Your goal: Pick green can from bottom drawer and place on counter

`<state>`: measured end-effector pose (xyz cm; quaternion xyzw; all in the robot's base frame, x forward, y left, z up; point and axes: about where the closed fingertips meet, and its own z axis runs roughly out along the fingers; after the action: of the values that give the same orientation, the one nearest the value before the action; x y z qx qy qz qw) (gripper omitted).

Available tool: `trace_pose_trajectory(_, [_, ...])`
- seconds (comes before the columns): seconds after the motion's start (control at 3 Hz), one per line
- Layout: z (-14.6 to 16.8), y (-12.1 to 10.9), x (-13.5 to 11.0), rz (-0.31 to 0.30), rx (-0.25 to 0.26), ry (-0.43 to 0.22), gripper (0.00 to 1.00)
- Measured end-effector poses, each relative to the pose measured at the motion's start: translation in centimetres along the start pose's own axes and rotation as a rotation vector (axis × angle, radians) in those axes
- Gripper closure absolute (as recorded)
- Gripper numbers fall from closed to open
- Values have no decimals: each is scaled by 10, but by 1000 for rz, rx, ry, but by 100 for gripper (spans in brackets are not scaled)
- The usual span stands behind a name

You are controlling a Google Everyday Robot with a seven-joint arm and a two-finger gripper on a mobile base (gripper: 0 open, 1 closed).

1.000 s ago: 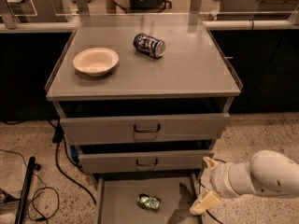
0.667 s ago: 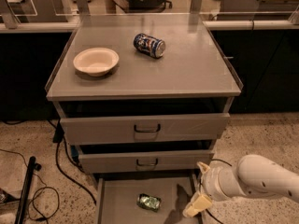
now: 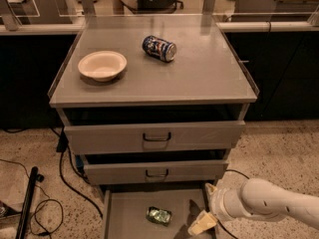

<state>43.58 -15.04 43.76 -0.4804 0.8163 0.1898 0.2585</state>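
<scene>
The green can (image 3: 159,215) lies on its side on the floor of the open bottom drawer (image 3: 124,218), near the middle. My gripper (image 3: 202,224) comes in from the right on a white arm and hangs over the drawer's right part, a short way right of the can and apart from it. One cream fingertip shows low at the frame's bottom edge. The counter (image 3: 199,78) is the grey cabinet top above.
A white bowl (image 3: 102,65) sits on the counter's left. A blue, white and red can (image 3: 159,48) lies on its side at the counter's back middle. Two grey drawers with dark handles (image 3: 156,137) stand slightly open above the bottom drawer. Black cables and a pole (image 3: 27,203) lie on the floor left.
My gripper and arm have moved left, from beside the drawer's right wall to over the drawer, closer to the green can. The can has not moved.
</scene>
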Motion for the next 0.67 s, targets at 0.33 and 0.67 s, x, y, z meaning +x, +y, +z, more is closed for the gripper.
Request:
trace_pose_trajectory(0.33, [27,-6,18,26,-1,-59,0])
trace_pose_trajectory(0.67, [90,-19,52,62,-37,-129,0])
